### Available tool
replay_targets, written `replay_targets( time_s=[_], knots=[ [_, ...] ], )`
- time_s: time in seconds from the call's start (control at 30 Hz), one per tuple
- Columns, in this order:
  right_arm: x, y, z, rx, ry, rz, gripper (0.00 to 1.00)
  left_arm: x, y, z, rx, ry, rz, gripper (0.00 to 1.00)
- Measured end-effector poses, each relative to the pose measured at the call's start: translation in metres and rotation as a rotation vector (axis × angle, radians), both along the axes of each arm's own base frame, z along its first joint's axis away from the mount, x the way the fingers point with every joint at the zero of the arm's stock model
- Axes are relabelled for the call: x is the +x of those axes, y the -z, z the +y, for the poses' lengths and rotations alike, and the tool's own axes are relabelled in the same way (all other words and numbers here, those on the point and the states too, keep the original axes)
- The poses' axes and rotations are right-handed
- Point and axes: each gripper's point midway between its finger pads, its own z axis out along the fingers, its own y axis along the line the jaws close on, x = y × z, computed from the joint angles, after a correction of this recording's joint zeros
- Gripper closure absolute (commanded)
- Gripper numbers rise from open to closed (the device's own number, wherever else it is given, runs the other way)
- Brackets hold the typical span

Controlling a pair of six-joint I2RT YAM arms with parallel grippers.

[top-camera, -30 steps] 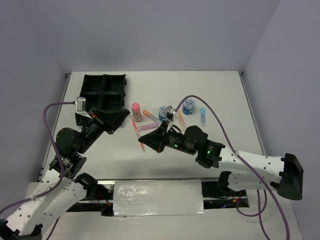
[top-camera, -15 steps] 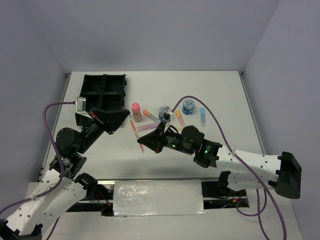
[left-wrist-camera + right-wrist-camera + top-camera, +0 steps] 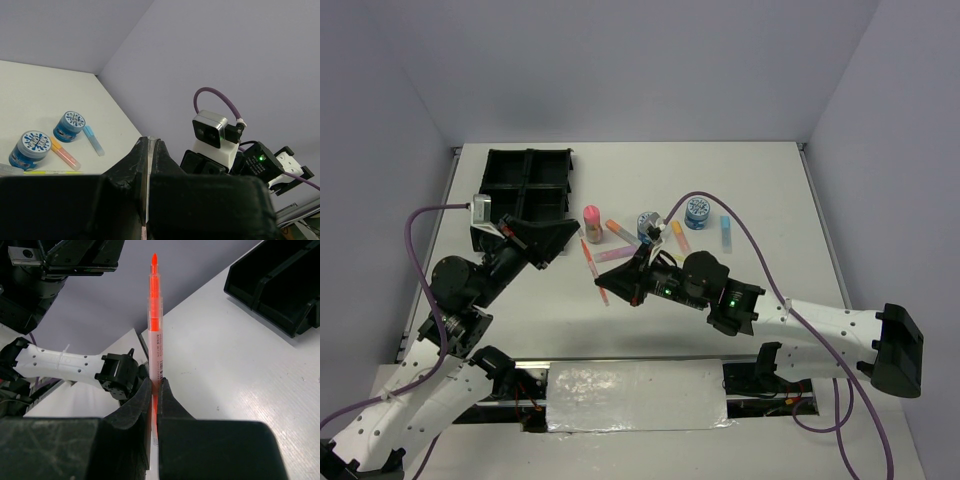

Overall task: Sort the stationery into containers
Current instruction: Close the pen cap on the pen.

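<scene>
My right gripper (image 3: 613,285) (image 3: 155,382) is shut on a thin orange pen (image 3: 155,315) and holds it above the table, tip pointing at the left arm. My left gripper (image 3: 568,234) (image 3: 149,142) is shut on the pen's small clear cap (image 3: 148,151), right of the black four-compartment tray (image 3: 525,185). On the table lie a pink marker (image 3: 612,255), a pink-capped tube (image 3: 591,222), an orange marker (image 3: 619,230), two blue tins (image 3: 649,224) (image 3: 697,211), another orange marker (image 3: 681,236) and a light-blue marker (image 3: 726,231).
The left wrist view shows both tins (image 3: 33,148) (image 3: 69,125), a yellow-green pen (image 3: 50,172) and the right wrist camera (image 3: 212,131) close by. The tray's corner (image 3: 280,285) shows in the right wrist view. Purple cables loop over both arms.
My right gripper has shifted a little to the left with the orange pen in it, then held still. The left arm has not moved.
</scene>
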Motion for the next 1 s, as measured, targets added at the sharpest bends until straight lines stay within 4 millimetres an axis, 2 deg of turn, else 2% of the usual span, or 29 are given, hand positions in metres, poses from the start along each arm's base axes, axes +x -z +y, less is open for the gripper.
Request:
replay_targets(
  time_s=[1.0],
  knots=[
    [0.0015, -0.0024, -0.0021, 0.001, 0.011, -0.014, 1.0, 0.0033, 0.0058, -0.0009, 0.011, -0.005, 0.016, 1.0]
  ],
)
